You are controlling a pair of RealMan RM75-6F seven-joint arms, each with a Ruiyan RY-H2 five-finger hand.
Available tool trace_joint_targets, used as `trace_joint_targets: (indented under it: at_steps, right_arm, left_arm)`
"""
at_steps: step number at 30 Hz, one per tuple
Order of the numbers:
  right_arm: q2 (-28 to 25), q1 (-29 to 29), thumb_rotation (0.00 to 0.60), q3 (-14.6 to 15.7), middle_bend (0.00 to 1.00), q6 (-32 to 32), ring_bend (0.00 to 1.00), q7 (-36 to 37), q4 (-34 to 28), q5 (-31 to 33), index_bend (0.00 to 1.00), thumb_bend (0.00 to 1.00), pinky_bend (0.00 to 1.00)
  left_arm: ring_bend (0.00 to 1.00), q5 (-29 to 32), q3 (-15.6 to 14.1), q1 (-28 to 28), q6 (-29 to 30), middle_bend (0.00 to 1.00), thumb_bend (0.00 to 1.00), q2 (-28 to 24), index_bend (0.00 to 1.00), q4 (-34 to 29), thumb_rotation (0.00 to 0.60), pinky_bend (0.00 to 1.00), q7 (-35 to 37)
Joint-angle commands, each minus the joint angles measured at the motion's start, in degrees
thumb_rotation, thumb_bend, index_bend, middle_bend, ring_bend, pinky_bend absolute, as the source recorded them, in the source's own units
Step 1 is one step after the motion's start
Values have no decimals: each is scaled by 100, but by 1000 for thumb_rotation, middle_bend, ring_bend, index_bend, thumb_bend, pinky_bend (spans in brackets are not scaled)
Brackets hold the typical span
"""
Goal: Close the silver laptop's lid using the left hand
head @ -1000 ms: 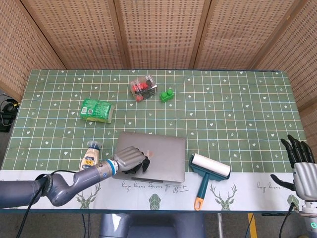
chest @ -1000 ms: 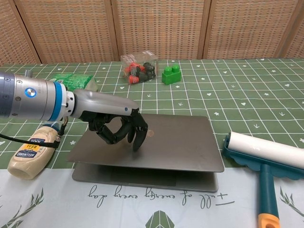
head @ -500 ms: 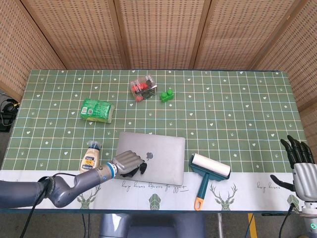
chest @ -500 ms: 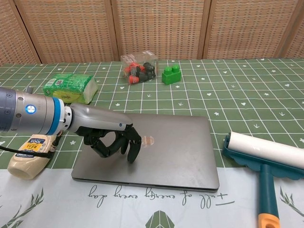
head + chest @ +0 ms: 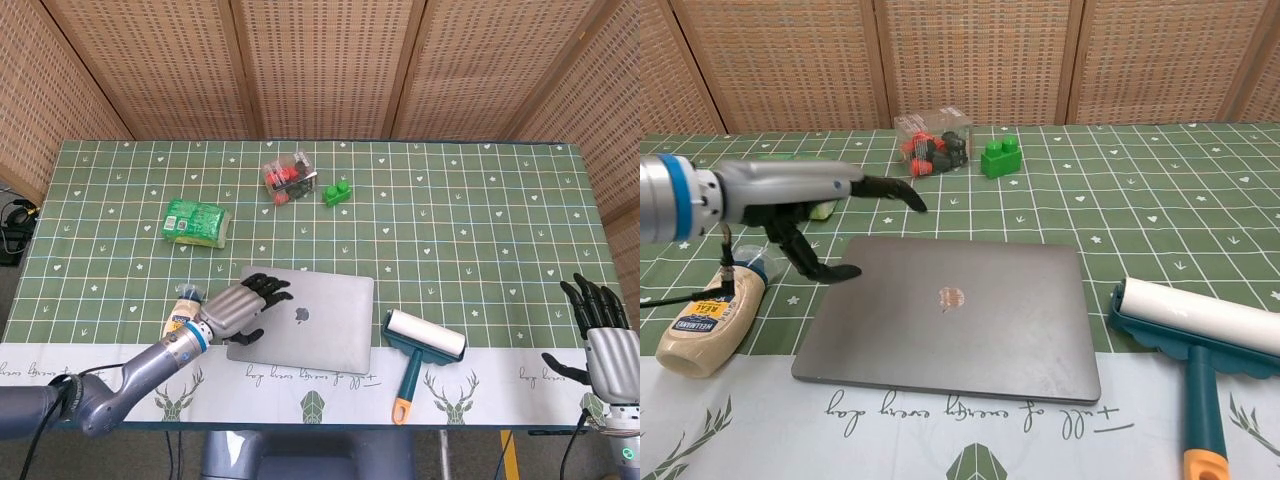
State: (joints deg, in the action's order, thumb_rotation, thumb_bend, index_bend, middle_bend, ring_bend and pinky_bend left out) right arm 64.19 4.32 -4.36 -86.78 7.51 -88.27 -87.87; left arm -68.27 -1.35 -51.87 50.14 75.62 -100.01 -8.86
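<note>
Laptop lid down flat, left hand open above its left edge.

Lint roller (image 5: pixel 1200 345) lies nearest, just right of the silver laptop (image 5: pixel 955 315), whose lid sits flush on its base at the table's front edge, so the closing looks done. Left hand (image 5: pixel 237 308) hovers with fingers spread, holding nothing; a mayonnaise bottle (image 5: pixel 710 322) lies beside it. Right hand (image 5: pixel 600 335) hangs open, idle. Farther back: green packet (image 5: pixel 196 222), green brick (image 5: pixel 1002 157).

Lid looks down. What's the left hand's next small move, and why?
Probably pull the left hand back toward the table's left edge and stop. In the chest view the silver laptop lies flat with its lid down on its base, no gap showing, and the hand hovers open above its left corner, touching nothing. The mayonnaise bottle lies just beside that corner, so withdraw up and clear of it.
</note>
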Motion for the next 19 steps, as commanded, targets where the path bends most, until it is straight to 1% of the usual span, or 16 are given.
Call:
trace_joint_targets:
  at_steps: [1,2,4,6,9,13,19]
  right_arm:
    - [37,31,600,6,0,84,0,-42,28,46,0,43,0]
    - [53,44,600,11,0,123,0,-67,40,63,0,44,0]
    - [83,66,600,22,0,170,0,-114,54,66,0,43,0]
    - [116,80,600,39,0,195,0,-181,63,50,0,43,0]
    - [163,97,600,66,0,208,0,-276,64,2,0,43,0]
    - [248,101,600,125,0,175,0,-441,60,-115,0,43,0]
    - [323,85,600,177,0,121,0,-650,59,-204,0,43,0]
  left_arm:
    - [0,-548,-288,1075,1832,0,255,-169,2,-204,600,0,-991]
    - [0,-673,-367,1363,2313,0,173,-109,0,-112,600,0,-1245]
    - [0,-880,-499,1772,2923,0,62,10,0,74,600,0,-1513]
    - [0,-1017,-618,2119,3341,0,20,86,0,259,600,0,-1632]
    - [0,-1082,-737,2546,3762,0,15,120,0,434,600,0,-1494]
    - [0,-1116,-800,3173,4366,0,15,139,0,712,600,0,-1041]
    - [0,-1361,-888,3737,4729,0,14,101,0,1229,600,0,-412]
